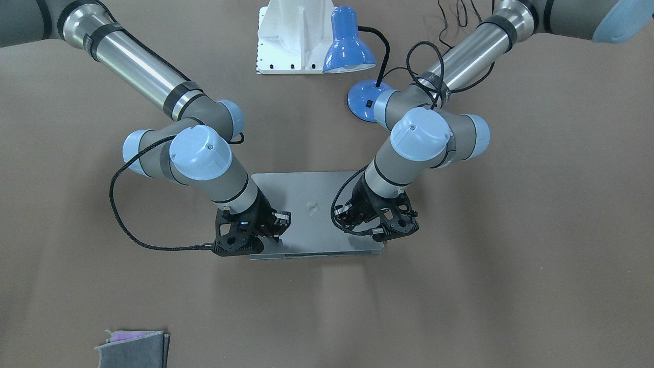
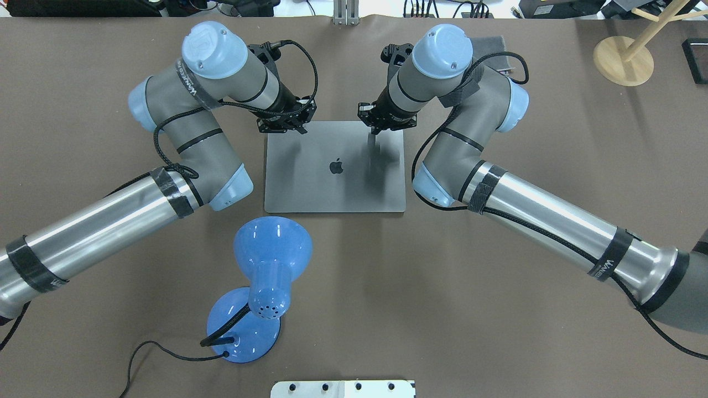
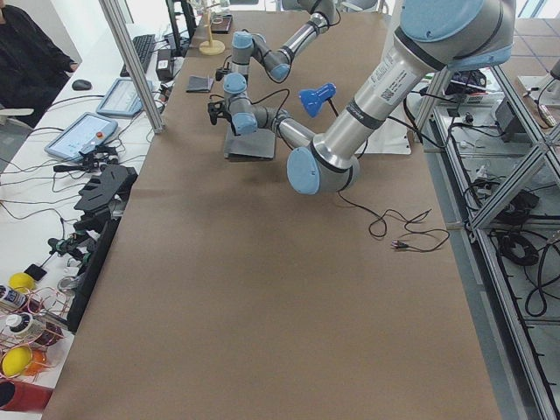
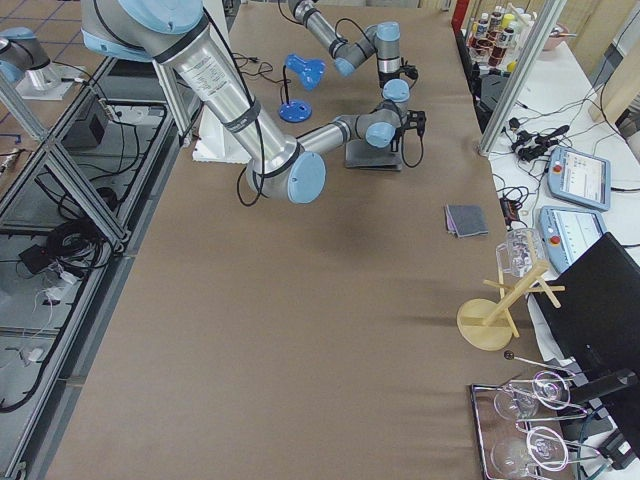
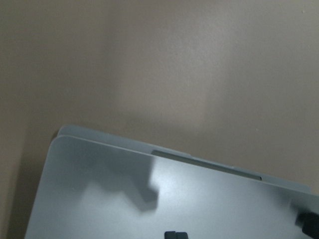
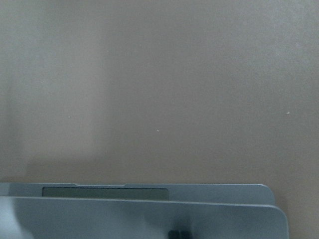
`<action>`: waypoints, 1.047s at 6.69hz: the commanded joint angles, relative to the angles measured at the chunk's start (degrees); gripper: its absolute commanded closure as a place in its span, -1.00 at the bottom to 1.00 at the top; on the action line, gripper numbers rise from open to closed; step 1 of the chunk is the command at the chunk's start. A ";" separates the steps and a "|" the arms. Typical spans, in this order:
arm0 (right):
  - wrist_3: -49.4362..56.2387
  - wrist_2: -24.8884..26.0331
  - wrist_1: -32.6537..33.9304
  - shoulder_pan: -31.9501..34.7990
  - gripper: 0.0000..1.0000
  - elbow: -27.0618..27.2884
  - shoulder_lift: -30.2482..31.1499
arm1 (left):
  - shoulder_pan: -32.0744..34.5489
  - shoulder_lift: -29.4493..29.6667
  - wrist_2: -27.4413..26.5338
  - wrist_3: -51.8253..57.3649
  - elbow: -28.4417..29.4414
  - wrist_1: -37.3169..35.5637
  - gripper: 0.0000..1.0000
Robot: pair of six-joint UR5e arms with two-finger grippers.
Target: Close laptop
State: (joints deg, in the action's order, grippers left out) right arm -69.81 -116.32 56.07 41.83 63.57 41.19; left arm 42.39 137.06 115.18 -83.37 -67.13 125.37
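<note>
The space-grey laptop (image 2: pixel 332 188) stands partly open on the brown table, its lid with the dark apple logo facing up; it also shows in the front-facing view (image 1: pixel 311 232). My left gripper (image 2: pixel 287 126) is over the lid's far left corner. My right gripper (image 2: pixel 371 138) stands on the lid near its far right edge. Both look shut and hold nothing. In the left wrist view the lid (image 5: pixel 99 199) fills the bottom, with the left gripper's tip (image 5: pixel 175 234) on it. The right wrist view shows the lid's edge (image 6: pixel 99 219) and the right gripper's tip (image 6: pixel 178 234).
A blue desk lamp (image 2: pixel 271 254) stands near the robot's side, left of the laptop, with its cord trailing. A folded grey cloth (image 1: pixel 133 350) lies at the far edge. A wooden stand (image 2: pixel 622 61) is at the far right. A white mount (image 1: pixel 291 36) sits by the base.
</note>
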 commanded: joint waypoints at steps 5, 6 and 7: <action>-0.67 -0.13 -0.09 0.96 1.00 -0.47 -1.11 | -1.53 0.22 -5.86 0.14 3.94 3.66 1.00; -0.85 -1.35 0.09 2.37 0.68 -0.29 -1.46 | 0.74 0.31 -1.41 -0.30 2.81 3.48 1.00; -0.16 -4.24 0.52 4.47 -0.98 0.84 -1.38 | 2.68 0.22 1.86 -3.87 0.62 3.05 0.85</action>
State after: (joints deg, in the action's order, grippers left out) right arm -70.38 -118.02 56.22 44.24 63.52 39.88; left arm 42.94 137.30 113.22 -84.49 -64.55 128.78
